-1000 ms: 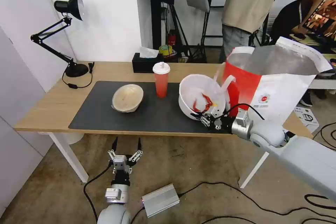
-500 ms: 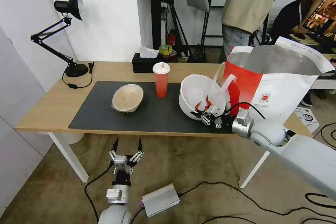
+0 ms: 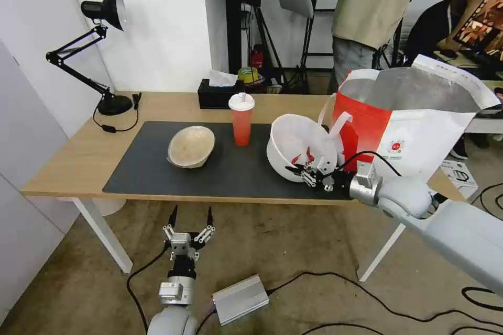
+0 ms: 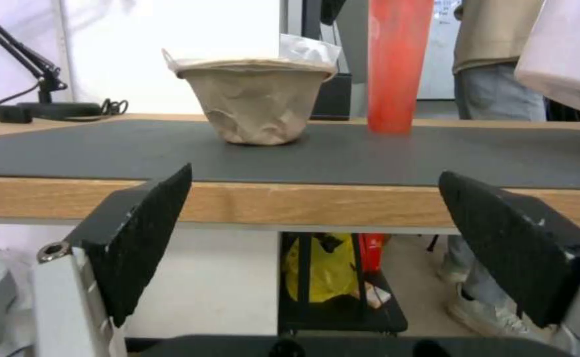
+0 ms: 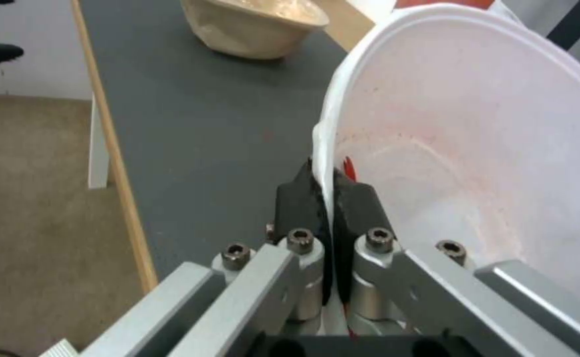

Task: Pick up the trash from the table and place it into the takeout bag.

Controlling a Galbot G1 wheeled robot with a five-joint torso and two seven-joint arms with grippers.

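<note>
From the head view, the right gripper (image 3: 306, 174) was clamped on the near rim of the white bowl (image 3: 298, 144), which was tipped up on edge over the right end of the grey mat (image 3: 157, 167), its open side facing the camera and red scraps (image 3: 306, 158) low inside near the fingers. The bowl's far side stood just beside the bag (image 3: 414, 115), close to its white straps; whether they touched could not be told. The bag stood upright and open at the desk's (image 3: 68, 162) right end, foil lining showing; a small round red logo (image 3: 395, 147) sat on its white panel, its writing too small to read. The red cup (image 3: 241, 119) stood upright on the mat left of the white bowl, and the beige bowl (image 3: 191, 146) sat upright farther left. The left gripper (image 3: 189, 220) hung below the desk's front edge, well apart from everything, fingers spread.

In the left wrist view, the left gripper's (image 4: 317, 238) black pads (image 4: 145, 233) stood wide apart with nothing between them, below the desk edge (image 4: 303, 203). Beyond, on the mat, sat the beige bowl (image 4: 254, 101) and the cup (image 4: 396, 64).

In the right wrist view, the right gripper's (image 5: 326, 198) fingers (image 5: 297, 198) pinched the white bowl's (image 5: 475, 139) thin rim between them, one outside and one inside. Faint red smears marked the bowl's inner wall. The beige bowl (image 5: 254, 25) lay farther off on the mat (image 5: 204, 124).
</note>
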